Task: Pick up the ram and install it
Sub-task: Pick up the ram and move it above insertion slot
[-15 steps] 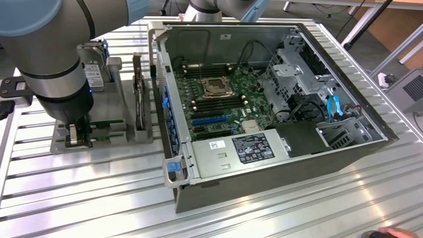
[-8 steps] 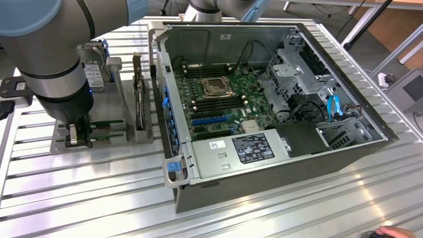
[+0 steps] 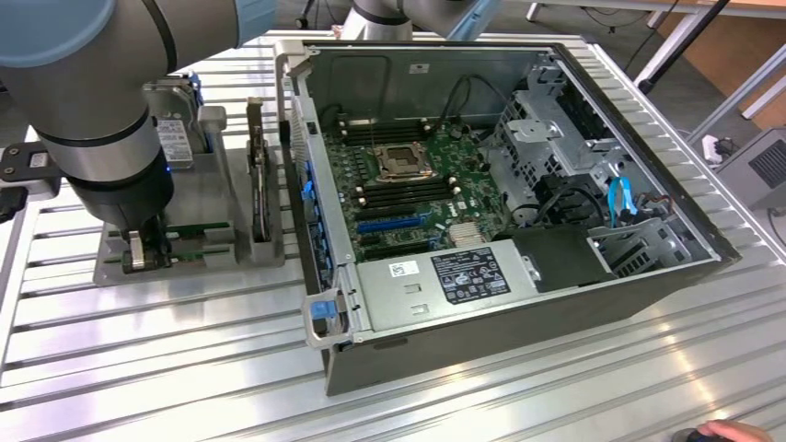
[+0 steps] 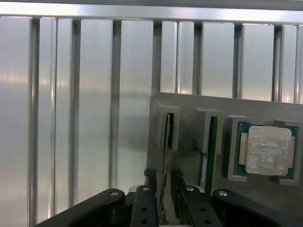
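Table: bare aluminium (image 4: 94, 94), long parallel slats with narrow grooves between them, brushed and shiny.
Holder: a flat matte grey block (image 4: 189, 109) lying on the slats, with raised slotted posts and a square pocket.
Ram: a thin green board (image 4: 167, 135) standing on its long edge in one slot of the holder, seen edge-on from my wrist.
Second stick: another green board (image 4: 211, 142) on edge in the neighbouring slot, with a pale strip along its side.
Processor chip: a square part with a dull silver lid on a green base (image 4: 268, 150), lying flat in the pocket.
Computer case: a dark metal box (image 3: 516, 304) lying open on its side at the exterior view's right of the holder, with the green motherboard (image 3: 418, 184) exposed inside it.
My pincer: black, jointed (image 4: 163, 178), with its jaws parted only a little and one on each side of the ram's thin edge. A sliver of gap seems to remain on both sides, though I cannot be sure the pads are clear of the board. I hold nothing lifted.
My arm: grey and blue tubes (image 3: 110, 138), the last link pointing straight down, with the pincer low over the holder at the exterior view's left of the case.
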You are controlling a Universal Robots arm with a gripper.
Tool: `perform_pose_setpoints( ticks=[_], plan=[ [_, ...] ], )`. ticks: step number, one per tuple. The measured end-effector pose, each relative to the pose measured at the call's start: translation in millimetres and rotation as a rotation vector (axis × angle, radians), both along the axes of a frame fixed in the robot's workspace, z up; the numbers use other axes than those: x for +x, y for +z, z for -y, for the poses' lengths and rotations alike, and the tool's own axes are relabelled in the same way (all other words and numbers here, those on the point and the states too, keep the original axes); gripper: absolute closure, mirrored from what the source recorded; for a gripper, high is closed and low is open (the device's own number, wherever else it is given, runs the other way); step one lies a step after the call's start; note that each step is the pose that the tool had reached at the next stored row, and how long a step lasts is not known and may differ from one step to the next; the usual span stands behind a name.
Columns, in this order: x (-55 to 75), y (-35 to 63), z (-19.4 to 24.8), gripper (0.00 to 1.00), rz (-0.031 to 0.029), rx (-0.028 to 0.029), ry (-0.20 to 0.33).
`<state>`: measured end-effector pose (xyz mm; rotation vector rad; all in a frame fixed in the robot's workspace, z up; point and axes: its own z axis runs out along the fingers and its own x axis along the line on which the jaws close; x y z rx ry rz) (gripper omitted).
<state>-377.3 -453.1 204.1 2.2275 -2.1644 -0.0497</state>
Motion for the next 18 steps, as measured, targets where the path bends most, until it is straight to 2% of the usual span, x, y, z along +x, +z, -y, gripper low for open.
perform_pose_setpoints(
  ticks=[1,3,5,18],
  plan=[
    [0.0,0.0,0.0,0.76,0.0,0.0,0.0],
    [0.0,0.0,0.0,0.77,0.0,0.0001,0.0],
    [0.0,0.0,0.0,0.87,0.0,0.0,0.0],
    [0.0,2.5,0.0,0.87,-0.0002,-0.0001,0.0]
  ],
)
